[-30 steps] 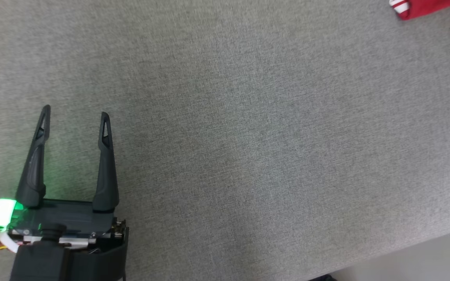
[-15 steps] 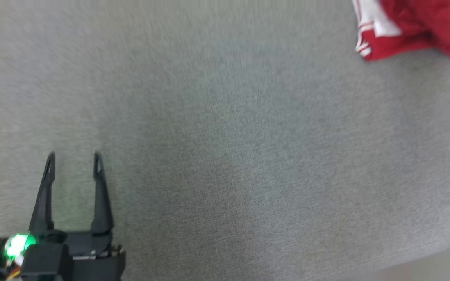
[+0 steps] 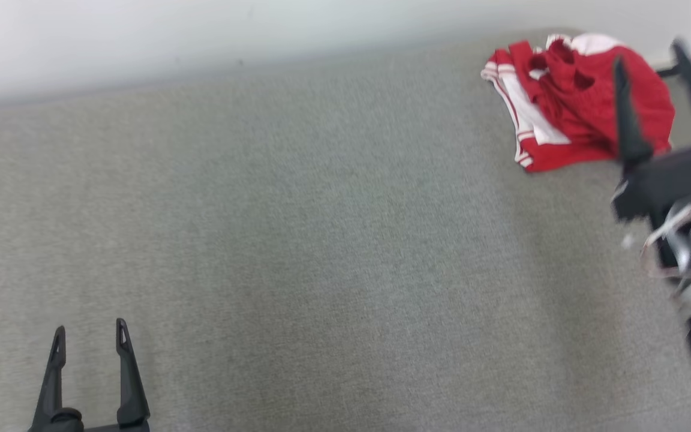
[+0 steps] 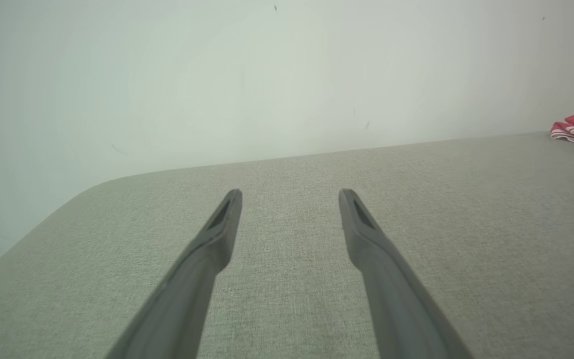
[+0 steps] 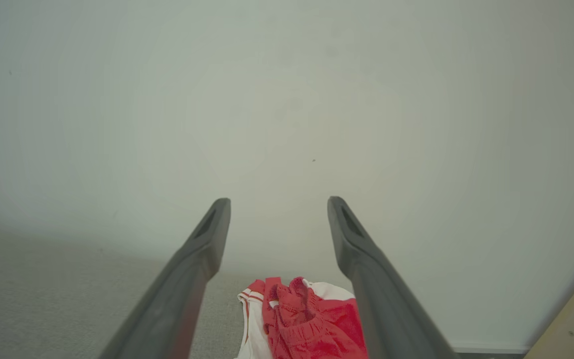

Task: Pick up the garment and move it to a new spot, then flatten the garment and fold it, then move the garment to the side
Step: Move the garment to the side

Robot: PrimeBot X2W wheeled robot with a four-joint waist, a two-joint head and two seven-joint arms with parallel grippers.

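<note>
We count one garment [image 3: 567,102], red with white trim, crumpled at far right corner of bench [image 3: 321,240], near wall [image 3: 201,36]. We count two pincers, both spread apart, empty: left pincer [image 3: 89,327] low left, well apart from garment; right pincer [image 3: 648,53] blurred, over garment's right side, contact not discernible.

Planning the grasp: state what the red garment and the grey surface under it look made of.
The garment: soft cloth, perhaps sports jersey, matte red with white striped trim; it lies crumpled in loose folds. The grey surface: woven upholstery-like fabric, matte; fine heathered weave shows.
</note>
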